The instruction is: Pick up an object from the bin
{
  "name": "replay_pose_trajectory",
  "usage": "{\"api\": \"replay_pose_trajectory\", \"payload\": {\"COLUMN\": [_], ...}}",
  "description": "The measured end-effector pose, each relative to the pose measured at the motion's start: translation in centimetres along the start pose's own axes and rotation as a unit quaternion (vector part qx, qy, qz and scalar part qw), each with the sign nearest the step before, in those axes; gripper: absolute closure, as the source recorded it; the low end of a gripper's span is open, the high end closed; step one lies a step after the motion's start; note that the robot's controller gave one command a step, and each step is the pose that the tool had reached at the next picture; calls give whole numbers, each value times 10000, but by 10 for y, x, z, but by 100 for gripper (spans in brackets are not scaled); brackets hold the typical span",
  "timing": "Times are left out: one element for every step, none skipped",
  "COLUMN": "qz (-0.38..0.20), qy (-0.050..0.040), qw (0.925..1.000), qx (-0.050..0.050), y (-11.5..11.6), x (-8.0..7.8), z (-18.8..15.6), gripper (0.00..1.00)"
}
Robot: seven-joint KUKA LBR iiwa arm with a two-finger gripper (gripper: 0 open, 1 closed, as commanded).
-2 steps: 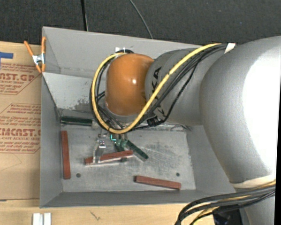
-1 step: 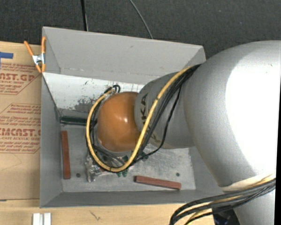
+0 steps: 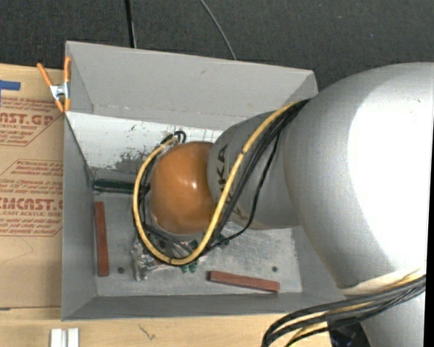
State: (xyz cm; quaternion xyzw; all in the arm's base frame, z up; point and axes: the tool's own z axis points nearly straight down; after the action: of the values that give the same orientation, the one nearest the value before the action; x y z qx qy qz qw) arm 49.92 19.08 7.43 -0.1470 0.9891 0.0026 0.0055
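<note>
My gripper (image 3: 143,261) is low in the bin's front left part, mostly hidden under the arm's orange cover and cables. A reddish-brown stick (image 3: 101,238) lies lengthwise along the left wall, just left of the gripper. A second reddish-brown stick (image 3: 243,281) lies flat by the front wall, to the gripper's right. A dark stick (image 3: 115,187) lies near the left wall further back, its right end hidden under the arm. What lies directly beneath the gripper is hidden.
The large arm with its orange cover and looped yellow and black cables covers the bin's middle and right side. The bin walls stand close to the gripper at the left and front.
</note>
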Motion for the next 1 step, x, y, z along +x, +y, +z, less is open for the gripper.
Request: {"api": "replay_pose_trajectory", "payload": {"qz": [21], "qy": [76], "qw": [10000], "qx": [15], "y": [-6], "x": [10], "z": [-40], "gripper": [100]}}
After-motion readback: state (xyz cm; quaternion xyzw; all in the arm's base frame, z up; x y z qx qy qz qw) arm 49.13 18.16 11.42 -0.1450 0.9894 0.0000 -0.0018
